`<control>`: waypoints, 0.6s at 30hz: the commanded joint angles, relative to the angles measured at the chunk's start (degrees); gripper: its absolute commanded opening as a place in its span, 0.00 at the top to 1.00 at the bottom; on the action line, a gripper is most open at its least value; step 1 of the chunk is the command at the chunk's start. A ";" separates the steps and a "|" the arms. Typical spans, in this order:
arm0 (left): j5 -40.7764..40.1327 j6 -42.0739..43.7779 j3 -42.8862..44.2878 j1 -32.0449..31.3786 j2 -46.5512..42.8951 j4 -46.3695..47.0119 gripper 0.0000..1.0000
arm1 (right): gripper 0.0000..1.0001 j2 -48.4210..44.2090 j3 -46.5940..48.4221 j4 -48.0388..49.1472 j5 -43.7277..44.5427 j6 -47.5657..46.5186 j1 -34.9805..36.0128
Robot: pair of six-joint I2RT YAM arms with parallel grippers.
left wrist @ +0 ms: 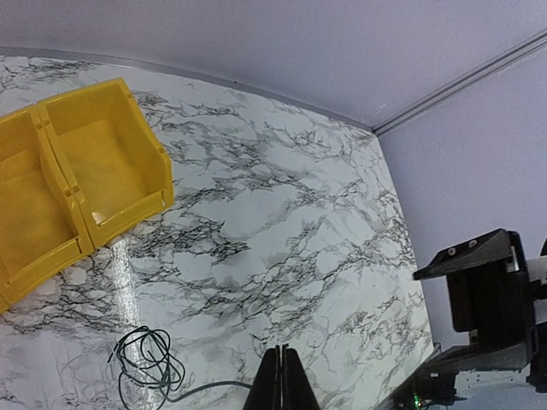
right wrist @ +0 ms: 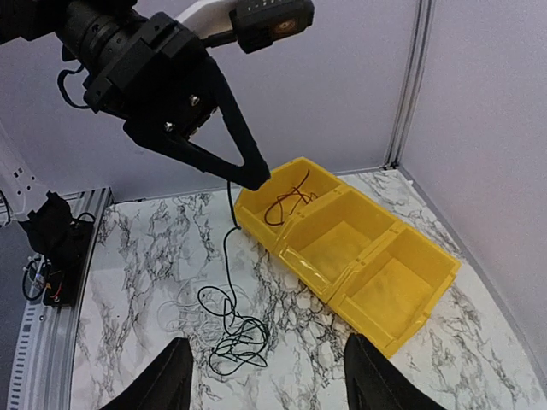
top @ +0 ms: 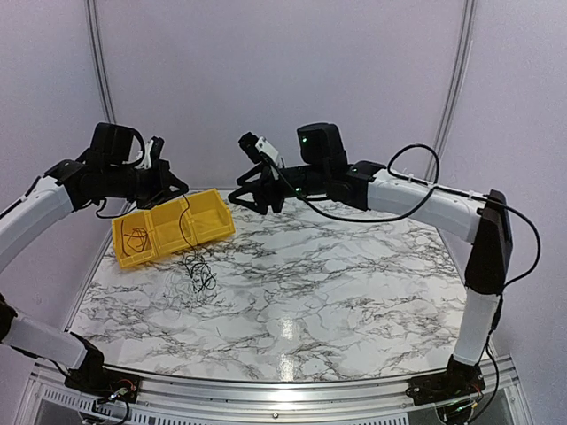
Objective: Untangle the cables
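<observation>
My left gripper (top: 182, 189) is shut on one thin black cable (right wrist: 228, 231) and holds it raised in front of the yellow bin. The strand hangs down to a loose tangle of black and greenish cables (top: 200, 270) on the marble table. The tangle also shows in the left wrist view (left wrist: 147, 359) and the right wrist view (right wrist: 239, 337). Pale wires (right wrist: 175, 309) lie beside it. My left gripper also shows in its own view (left wrist: 282, 380) and in the right wrist view (right wrist: 255, 177). My right gripper (top: 252, 202) is open and empty, hovering above the table right of the bin (right wrist: 273, 384).
A yellow bin (top: 217, 228) with three compartments lies at the back left of the table (right wrist: 389, 286), (left wrist: 102, 162). Its left compartment holds one coiled dark cable (right wrist: 286, 201), (top: 135, 237). Grey walls close the back and sides.
</observation>
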 commanded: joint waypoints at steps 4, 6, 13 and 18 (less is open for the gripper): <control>1.24 -8.76 -3.21 -2.49 -0.16 13.74 1.00 | 0.38 9.21 6.77 2.71 0.18 4.49 4.42; 1.45 -9.77 -3.09 -3.17 0.39 15.01 1.00 | 0.37 11.08 8.14 3.73 2.73 5.65 5.03; 2.32 -11.05 -2.65 -3.82 1.47 15.77 1.00 | 0.37 15.80 12.41 7.49 9.82 8.76 5.41; 2.43 -11.39 -2.67 -3.82 1.36 15.85 1.00 | 0.46 16.43 12.92 11.31 10.53 11.74 5.41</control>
